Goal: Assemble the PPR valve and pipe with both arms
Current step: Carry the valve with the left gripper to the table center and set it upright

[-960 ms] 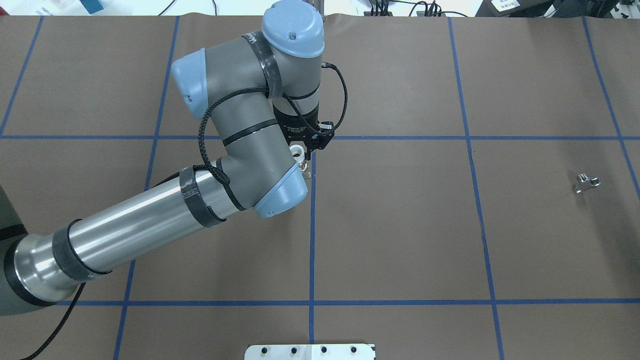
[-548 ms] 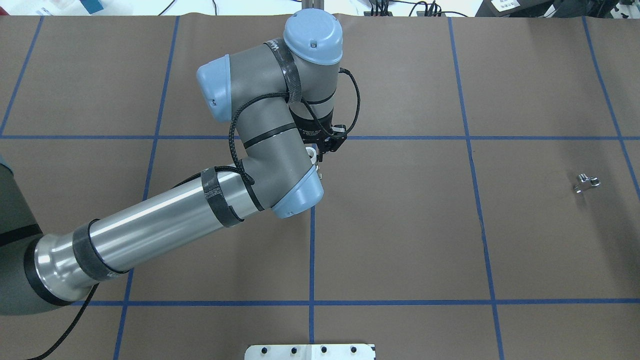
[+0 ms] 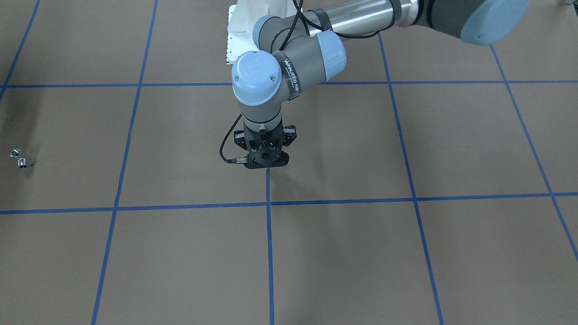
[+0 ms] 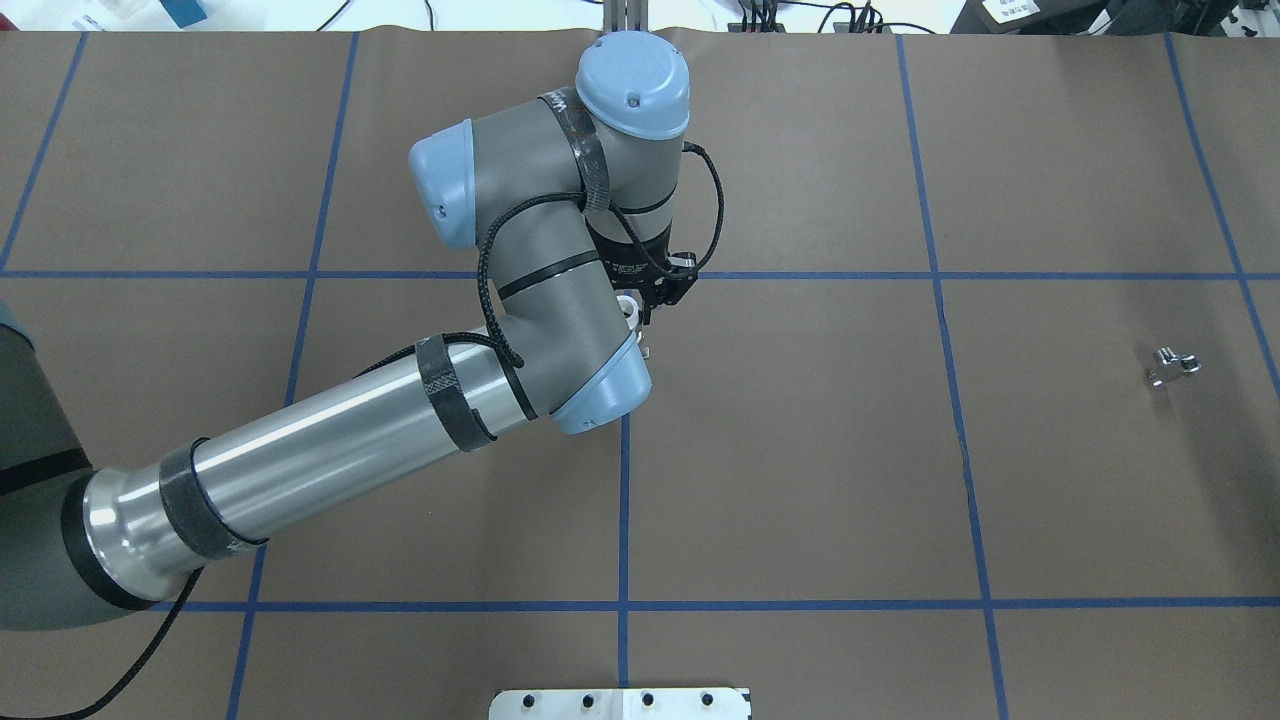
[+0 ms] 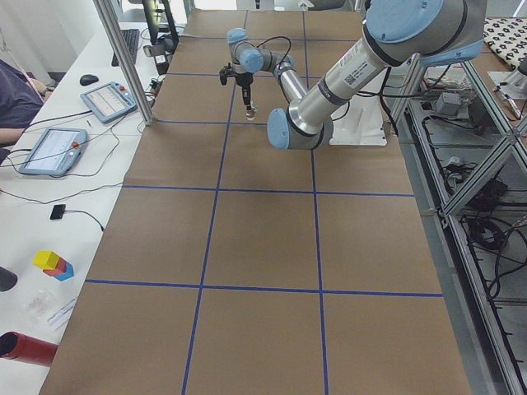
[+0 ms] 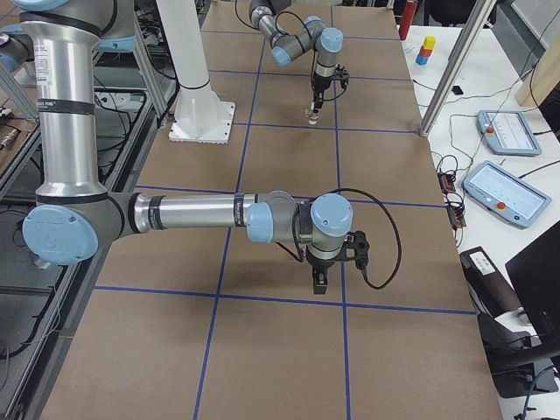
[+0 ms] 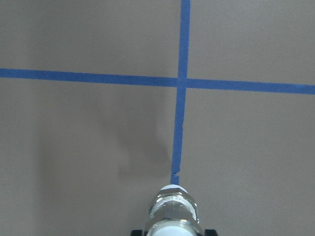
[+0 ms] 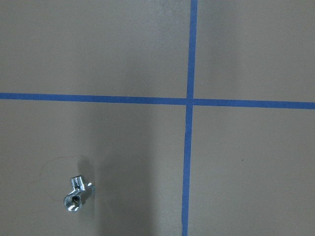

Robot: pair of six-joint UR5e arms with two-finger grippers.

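Your left gripper (image 4: 648,300) is clamped on the PPR valve (image 7: 172,209), which hangs upright under the wrist just left of the middle of the overhead view. In the left wrist view it fills the bottom centre, with its white tip pointing down at a blue tape line (image 7: 181,128) on the table (image 4: 800,450). That tip clears the paper. The pipe (image 4: 1170,366) lies alone near the right edge of the overhead view, well apart from the valve. It sits lower left in the right wrist view, with one round opening facing the lens. The right gripper (image 6: 319,282) shows only in the side view from the robot's right, low in the middle of that frame, and you cannot tell whether its claw is apart or together. The step in hand looks like lowering the valve to the table with the left arm while the right arm (image 6: 192,213) stays still. Centre the pipe in the right wrist view before the right arm descends. Square the fingers across its body, not over an opening, so a port is free to meet the valve's white end. The pipe is small, shiny and likely to skid, so close slowly.
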